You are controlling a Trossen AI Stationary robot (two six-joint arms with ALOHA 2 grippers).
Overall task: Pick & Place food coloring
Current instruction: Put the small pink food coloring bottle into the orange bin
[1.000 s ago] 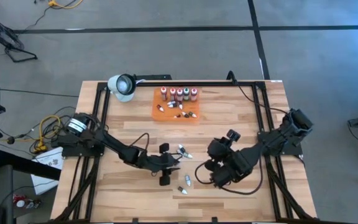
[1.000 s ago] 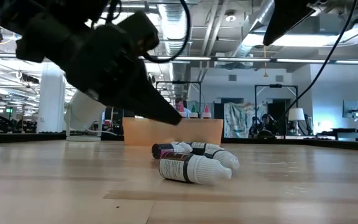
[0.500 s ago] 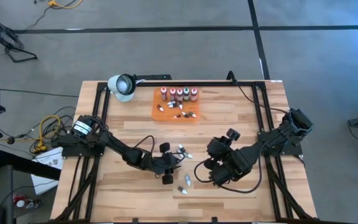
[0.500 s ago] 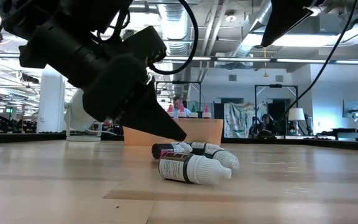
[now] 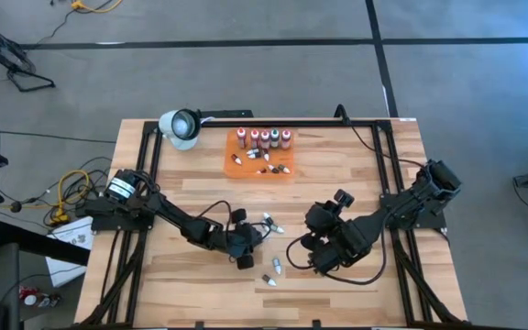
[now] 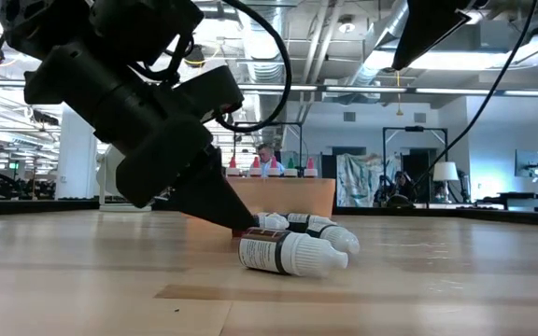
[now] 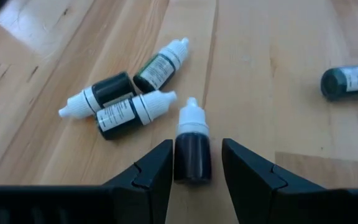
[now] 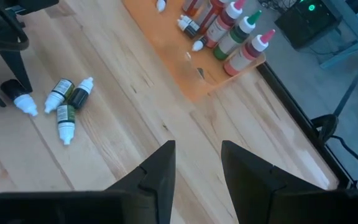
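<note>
Several small food coloring vials with white caps lie on their sides on the wooden table. One group (image 5: 269,222) is near the middle, and another pair (image 5: 273,272) is nearer the front. My left gripper (image 7: 194,171) is open and low over the table, slanting down. Its fingers stand on either side of one dark vial (image 7: 191,146), whose cap points away from the wrist. In the low view its fingertips (image 6: 239,222) reach down beside the vials (image 6: 292,252). My right gripper (image 8: 197,168) hangs open above the table's right half, with nothing between its fingers.
An orange tray (image 5: 259,169) sits at the far middle, with a row of upright coloured bottles (image 5: 264,137) and a few vials lying in it. A white round lamp head (image 5: 180,126) stands at the far left. Black frame rails run along the far and side edges.
My left gripper has come down toward the table and tipped its fingers lower, ending with its tips at the vials. Its finger gap looks the same. The vials have stayed where they lay.
</note>
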